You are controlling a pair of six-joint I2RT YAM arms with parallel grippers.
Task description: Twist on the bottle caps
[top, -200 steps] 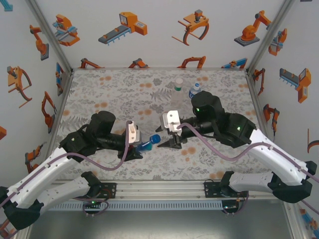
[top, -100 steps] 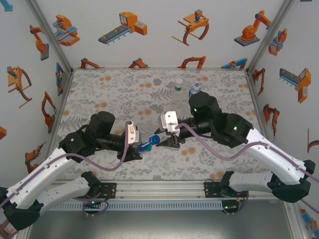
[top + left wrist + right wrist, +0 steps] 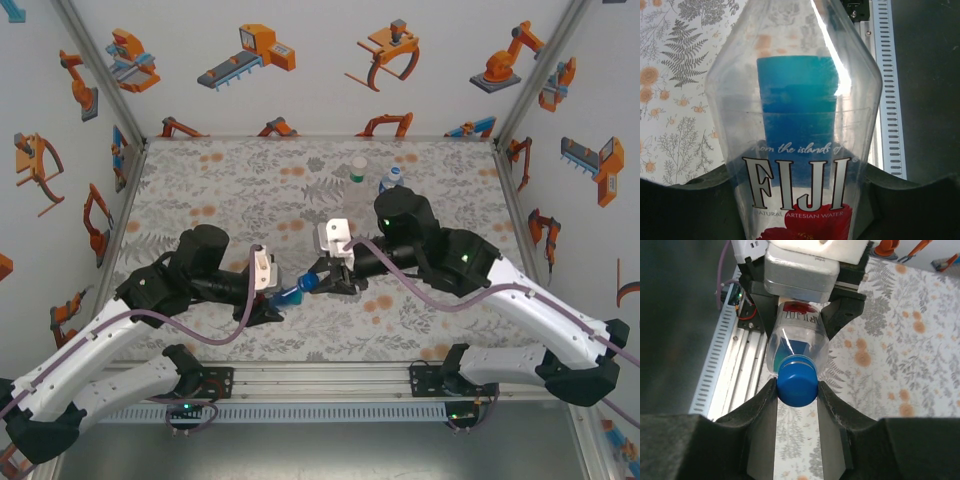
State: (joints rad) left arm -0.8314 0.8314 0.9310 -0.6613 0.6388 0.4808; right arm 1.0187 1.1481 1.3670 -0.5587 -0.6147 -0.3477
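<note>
My left gripper [image 3: 275, 300] is shut on the squat clear bottle [image 3: 288, 294] with the blue label and holds it tilted above the table, neck end higher. In the left wrist view the bottle [image 3: 795, 100] fills the frame between my dark fingers [image 3: 685, 200]. The blue cap [image 3: 313, 283] sits on the bottle's neck, which points right. My right gripper [image 3: 320, 281] is shut on that cap. In the right wrist view both pads press the sides of the blue cap [image 3: 797, 384], with the bottle [image 3: 799, 342] behind it.
Two more bottles stand upright at the back right, one with a green label [image 3: 358, 170] and a slim one with a blue label [image 3: 390, 181], each with a white top. The aluminium rail [image 3: 320, 378] runs along the near table edge, under both arms.
My right gripper has moved left to the bottle's neck and shut on the blue cap. The left gripper has kept hold of the bottle, with its neck hardly moved.
</note>
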